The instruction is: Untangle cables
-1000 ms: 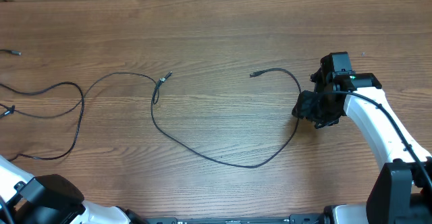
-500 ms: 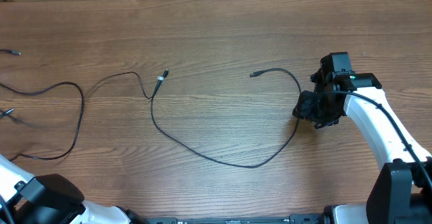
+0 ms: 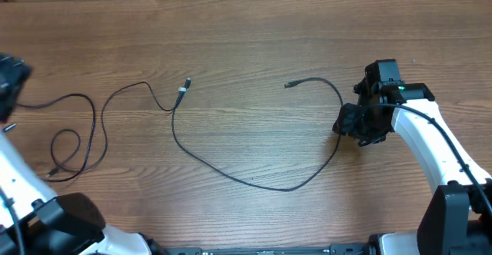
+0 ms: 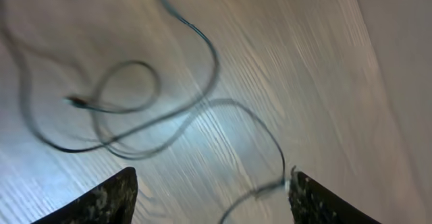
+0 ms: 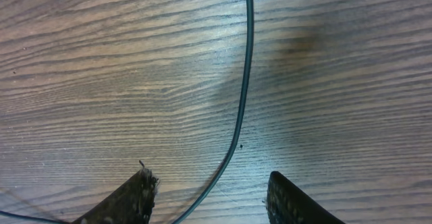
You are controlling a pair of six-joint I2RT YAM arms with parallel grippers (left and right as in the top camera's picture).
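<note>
The cables are thin black cords lying on the wooden table. One long cable (image 3: 231, 177) sweeps from a plug end (image 3: 185, 86) down and round to another plug end (image 3: 288, 84). A second cable (image 3: 73, 144) lies coiled in loose loops at the left. My right gripper (image 3: 347, 123) is low over the long cable (image 5: 244, 82). It stands open (image 5: 210, 180), the cord running between its fingers untouched. My left gripper (image 3: 9, 82) hovers at the left edge above the loops (image 4: 135, 109). It is open (image 4: 210, 183) and holds nothing. A plug end (image 4: 287, 182) lies close to its right finger.
The wooden table (image 3: 254, 32) fills the view. Its back edge runs along the top, against a tan wall. The white right arm (image 3: 430, 144) reaches in from the lower right, and the left arm's base (image 3: 61, 224) sits at the lower left.
My left gripper has opened and come into the overhead view at the left edge. The left cable has bunched into loops, and its strand near the middle plug has shifted. The right arm is still.
</note>
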